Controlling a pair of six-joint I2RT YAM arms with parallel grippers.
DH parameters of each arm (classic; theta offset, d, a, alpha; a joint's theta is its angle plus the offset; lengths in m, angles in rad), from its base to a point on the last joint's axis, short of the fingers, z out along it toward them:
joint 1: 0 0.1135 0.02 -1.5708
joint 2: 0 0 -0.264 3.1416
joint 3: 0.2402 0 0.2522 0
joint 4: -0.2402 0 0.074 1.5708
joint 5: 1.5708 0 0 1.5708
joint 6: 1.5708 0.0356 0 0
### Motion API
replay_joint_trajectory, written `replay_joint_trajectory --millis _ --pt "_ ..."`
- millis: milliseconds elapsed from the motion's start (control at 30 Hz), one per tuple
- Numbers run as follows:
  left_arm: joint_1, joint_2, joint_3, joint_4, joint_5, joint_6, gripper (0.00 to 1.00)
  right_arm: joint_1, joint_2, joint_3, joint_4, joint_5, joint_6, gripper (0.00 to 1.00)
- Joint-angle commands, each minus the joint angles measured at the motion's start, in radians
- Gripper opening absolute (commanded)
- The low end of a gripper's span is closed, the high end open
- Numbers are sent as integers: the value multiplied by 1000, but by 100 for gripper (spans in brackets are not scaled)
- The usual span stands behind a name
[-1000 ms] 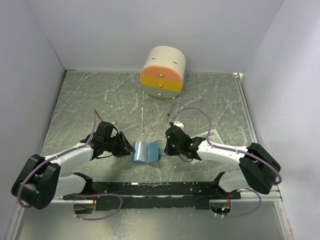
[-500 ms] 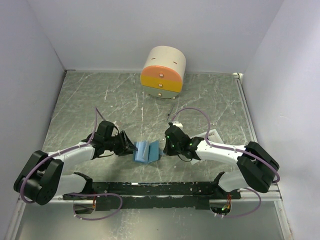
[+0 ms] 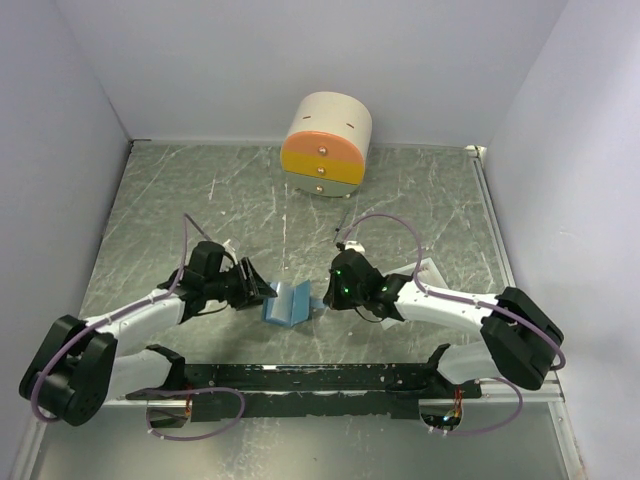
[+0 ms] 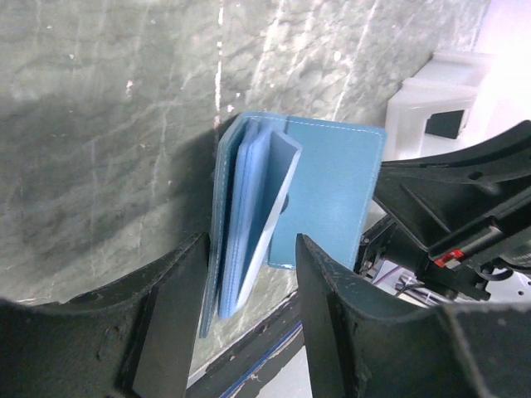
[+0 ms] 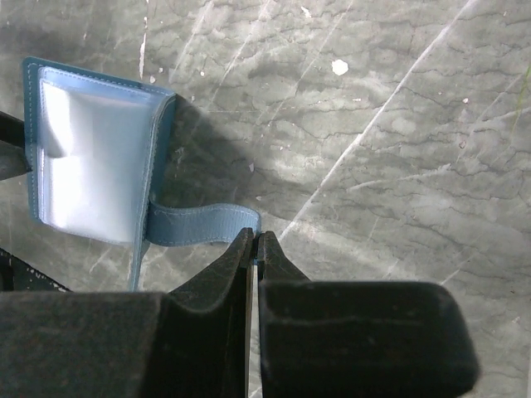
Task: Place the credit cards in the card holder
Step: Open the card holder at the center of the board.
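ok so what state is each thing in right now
card holder: partly open, strap stretched out to one side
left gripper: open, jaws either side of the card holder
right gripper: shut on the card holder's strap
drawer box: drawers shut

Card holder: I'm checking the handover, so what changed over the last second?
The left gripper opened wider around the card holder, which now looks more folded. The right gripper stayed shut on its tab; the drawer box didn't move.
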Motion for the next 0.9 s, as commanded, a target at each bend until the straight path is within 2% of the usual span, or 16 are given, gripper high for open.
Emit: replay_joint_trajectory --millis 0,267,500,567,700,867 --pt "-6 60 0 37 18 26 56 -4 2 2 12 11 -9 0" --pt "-6 58 -19 86 31 14 46 -5 25 -8 18 18 -5 0" --pt "-5 56 -37 121 68 -2 13 5 55 26 -12 13 -38 0" --pt "-6 38 -28 90 69 -2 7 15 56 69 -76 31 -27 8" --pt "-6 -29 16 -32 41 7 7 18 9 126 -138 10 -10 25" --pt "-6 -87 121 -300 -113 67 7 59 -44 179 -131 -24 33 30"
